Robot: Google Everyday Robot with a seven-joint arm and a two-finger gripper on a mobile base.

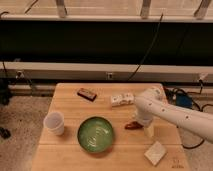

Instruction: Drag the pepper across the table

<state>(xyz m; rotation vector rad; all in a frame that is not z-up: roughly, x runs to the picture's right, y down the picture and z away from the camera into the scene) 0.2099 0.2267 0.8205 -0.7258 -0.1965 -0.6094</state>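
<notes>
The pepper (pixel 133 125) is a small dark red-brown chili lying on the light wooden table (pixel 70 155), right of the green bowl (pixel 95 133). My white arm comes in from the right and bends down over the table. The gripper (pixel 139 122) sits at the pepper's right end, right above it and apparently touching it. Part of the pepper is hidden under the gripper.
A dark bar with a reddish top (pixel 87 93) lies at the back. A white packet (pixel 122 100) lies behind the arm. A translucent cup (pixel 54 122) stands at the left. A white napkin (pixel 155 152) lies at the front right. The table edge is close on the right.
</notes>
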